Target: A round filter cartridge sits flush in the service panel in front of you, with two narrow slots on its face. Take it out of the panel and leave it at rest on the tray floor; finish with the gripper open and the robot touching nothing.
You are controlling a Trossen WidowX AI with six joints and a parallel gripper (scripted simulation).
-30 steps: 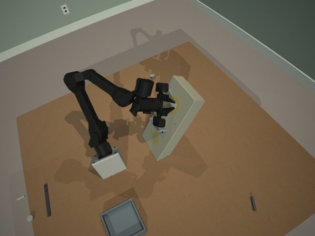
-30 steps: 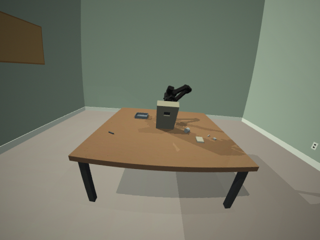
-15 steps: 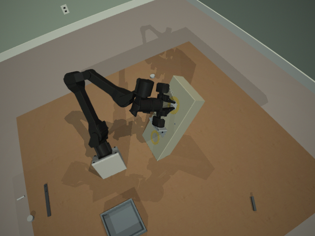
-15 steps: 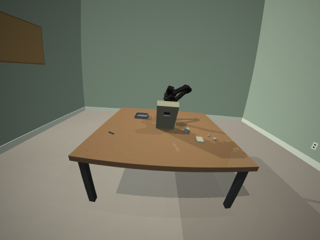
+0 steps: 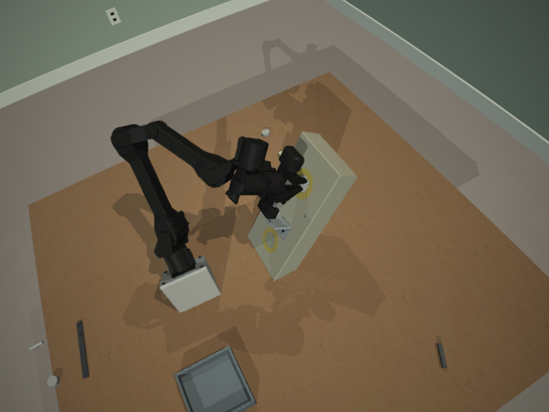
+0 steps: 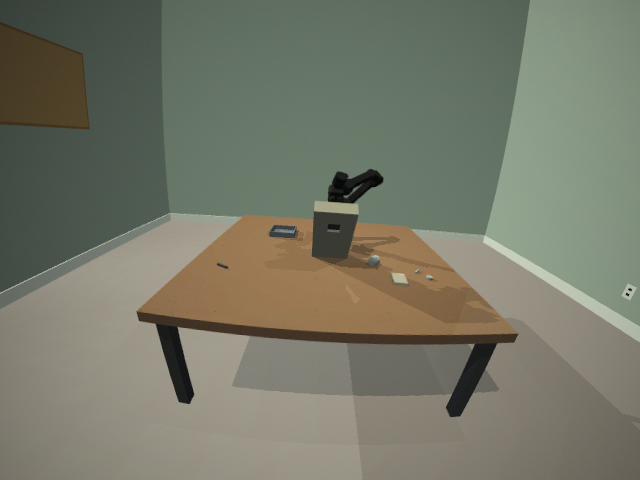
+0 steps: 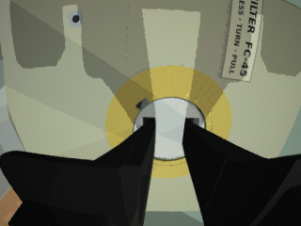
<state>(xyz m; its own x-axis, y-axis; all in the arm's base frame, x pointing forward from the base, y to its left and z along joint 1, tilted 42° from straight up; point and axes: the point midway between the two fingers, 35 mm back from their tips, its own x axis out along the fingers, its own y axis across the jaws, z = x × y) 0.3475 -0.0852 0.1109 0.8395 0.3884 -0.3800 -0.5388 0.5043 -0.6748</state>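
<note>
The round pale cartridge [image 7: 170, 147] [image 5: 305, 185] sits in its opening in the service panel [image 7: 44, 118] [image 5: 312, 153] [image 6: 330, 245], inside a yellow ring [image 7: 119, 110]. My gripper [image 7: 167, 126] [image 5: 303, 183] is shut on the cartridge, with one fingertip at each of the two dark face slots. The fingers hide the slots' lower parts. A small dark notch [image 7: 141, 104] shows at the opening's upper left edge. How far the cartridge stands out is hard to tell. The blue-grey tray [image 5: 221, 381] [image 6: 283, 228] is empty and lies away from the panel.
A grey bracket [image 5: 280, 223] sticks out of the panel face beside my gripper, near a second yellow ring [image 5: 264, 239]. A label [image 7: 241, 47] is on the face. Dark bars [image 5: 82, 350] [image 5: 441, 354] lie on the table. A pale block [image 6: 399, 279] and a round grey piece [image 6: 374, 260] lie beyond the panel.
</note>
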